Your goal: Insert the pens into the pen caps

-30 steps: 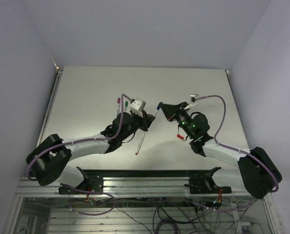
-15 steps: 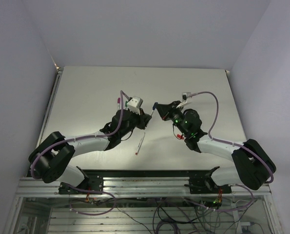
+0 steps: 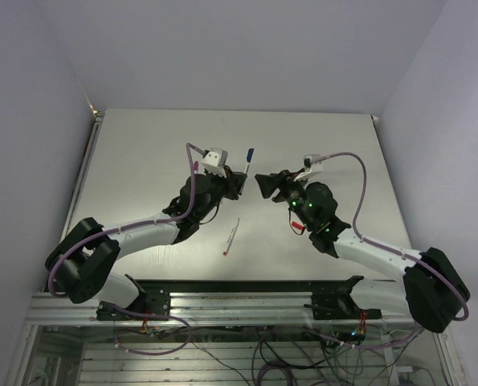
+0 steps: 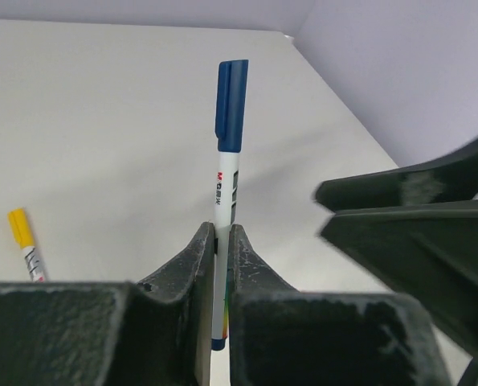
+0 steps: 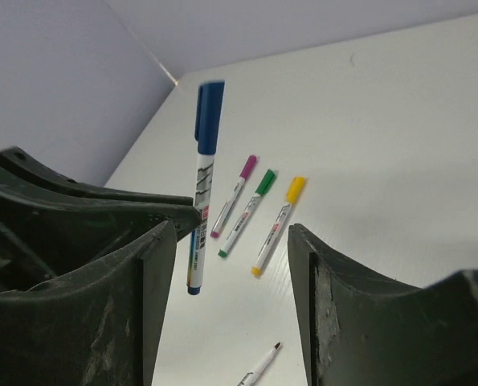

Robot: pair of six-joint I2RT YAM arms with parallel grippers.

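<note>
My left gripper point(image 4: 221, 235) is shut on a white pen point(image 4: 225, 201) that stands upright in the jaws, with a blue cap point(image 4: 231, 104) seated on its top end. In the top view the left gripper point(image 3: 240, 182) holds this blue pen point(image 3: 248, 154) near the table's middle. My right gripper point(image 5: 232, 241) faces it, open, with nothing between its fingers; the blue pen point(image 5: 202, 185) hangs just off its left finger. An uncapped pen with a red tip point(image 3: 231, 237) lies on the table nearer the bases, and a small red cap point(image 3: 297, 227) lies beside the right arm.
Three capped pens lie side by side on the table: purple point(image 5: 234, 195), green point(image 5: 251, 211) and yellow point(image 5: 277, 223). The yellow one point(image 4: 23, 241) also shows left of the left jaws. The right gripper's fingers point(image 4: 407, 211) crowd the left wrist view's right side.
The right gripper, shut near the pen's tip before, has opened. The left gripper has carried the pen, now wearing the blue cap, farther up the table.
</note>
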